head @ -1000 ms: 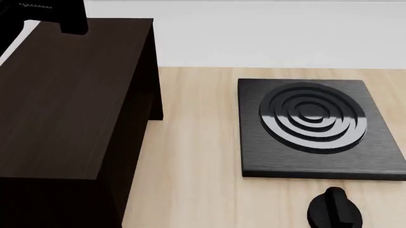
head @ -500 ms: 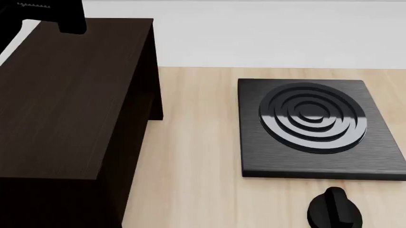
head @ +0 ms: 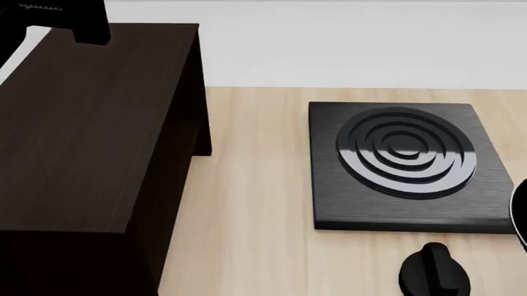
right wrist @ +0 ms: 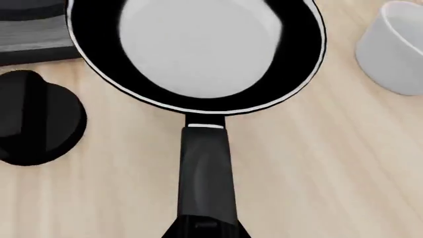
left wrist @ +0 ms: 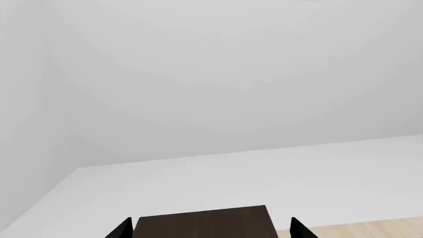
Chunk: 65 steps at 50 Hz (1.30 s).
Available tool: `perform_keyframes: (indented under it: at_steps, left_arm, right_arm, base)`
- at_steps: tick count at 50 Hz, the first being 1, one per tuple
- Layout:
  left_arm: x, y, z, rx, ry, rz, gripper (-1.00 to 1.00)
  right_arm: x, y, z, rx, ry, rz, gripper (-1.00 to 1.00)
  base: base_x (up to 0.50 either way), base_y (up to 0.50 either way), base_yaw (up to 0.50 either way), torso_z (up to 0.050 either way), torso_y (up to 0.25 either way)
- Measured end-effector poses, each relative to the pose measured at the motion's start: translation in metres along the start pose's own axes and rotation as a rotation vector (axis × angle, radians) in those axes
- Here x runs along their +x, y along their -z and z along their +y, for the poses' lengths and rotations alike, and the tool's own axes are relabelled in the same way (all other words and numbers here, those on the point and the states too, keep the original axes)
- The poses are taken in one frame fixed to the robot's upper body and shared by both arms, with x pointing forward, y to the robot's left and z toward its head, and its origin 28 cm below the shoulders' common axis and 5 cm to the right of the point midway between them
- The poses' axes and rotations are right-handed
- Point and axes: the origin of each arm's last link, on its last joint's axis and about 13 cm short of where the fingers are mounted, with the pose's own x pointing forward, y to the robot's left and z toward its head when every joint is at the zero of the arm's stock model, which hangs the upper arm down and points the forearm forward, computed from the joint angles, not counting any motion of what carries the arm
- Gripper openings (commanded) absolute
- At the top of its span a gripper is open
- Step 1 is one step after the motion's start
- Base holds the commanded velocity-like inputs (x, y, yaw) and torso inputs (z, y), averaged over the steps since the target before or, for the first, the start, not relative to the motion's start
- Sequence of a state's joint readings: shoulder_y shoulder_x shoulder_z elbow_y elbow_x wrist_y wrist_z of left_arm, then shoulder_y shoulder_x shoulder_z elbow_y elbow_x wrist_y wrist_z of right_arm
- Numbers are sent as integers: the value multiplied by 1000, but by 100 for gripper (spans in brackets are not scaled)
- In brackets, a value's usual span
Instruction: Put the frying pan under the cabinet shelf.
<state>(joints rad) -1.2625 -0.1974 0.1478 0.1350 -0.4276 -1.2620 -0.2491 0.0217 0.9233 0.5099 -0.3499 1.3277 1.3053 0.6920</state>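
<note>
One cabinet shelf (head: 82,129), a large dark brown wood-grain box with a flat top, fills the left of the head view and stands on the pale wood counter (head: 247,185). Above its far left corner hangs the left end effector (head: 78,21), a black shape at the upper edge of the view; in the left wrist view its two dark fingertips (left wrist: 121,229) stand apart, with the cabinet top visible between them and nothing held. To the right of the cabinet, well apart from it, lies one square black stove plate (head: 408,166) with concentric rings, flat on the counter. Near of the plate sits one round black knob (head: 434,271). At the far right edge of the head view a sliver of the frying pan (head: 520,213) shows, just beside the plate's near right corner. The right wrist view shows that single pan from above: a glossy grey-white inside, thin silver rim, and long black handle (right wrist: 207,173) running to the right end effector (right wrist: 205,230) at the picture's edge. That end effector is clamped on the handle. In the same view one white bowl (right wrist: 396,47) stands near the pan's rim, apart from it.
</note>
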Motion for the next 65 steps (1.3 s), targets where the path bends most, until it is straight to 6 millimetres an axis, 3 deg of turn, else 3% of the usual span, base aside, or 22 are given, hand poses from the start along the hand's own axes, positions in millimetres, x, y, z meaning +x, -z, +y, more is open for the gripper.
perform_keyframes:
  at_steps: [18,35,50,65]
  left_arm:
    - [-1,0,3,-5,-6,-2,100]
    - [0,0,8,-12,-15,-5,100]
    - [-1,2,12,-18,-23,-5,100]
    - [-2,2,14,-24,-29,-6,100]
  right_arm:
    - [-27,-59,24,-173,-77,-73,-100]
    - [-43,-102,56,-346,-154,-107,-100]
    - [-47,-127,88,-517,-199,-123,-100]
    - [-50,-138,115,-667,-228,-130,-100]
  base:
    - [0,0,0,0,1]
    - [0,0,0,0,2]
    - [0,0,0,1,1]
    - [0,0,0,0,1]
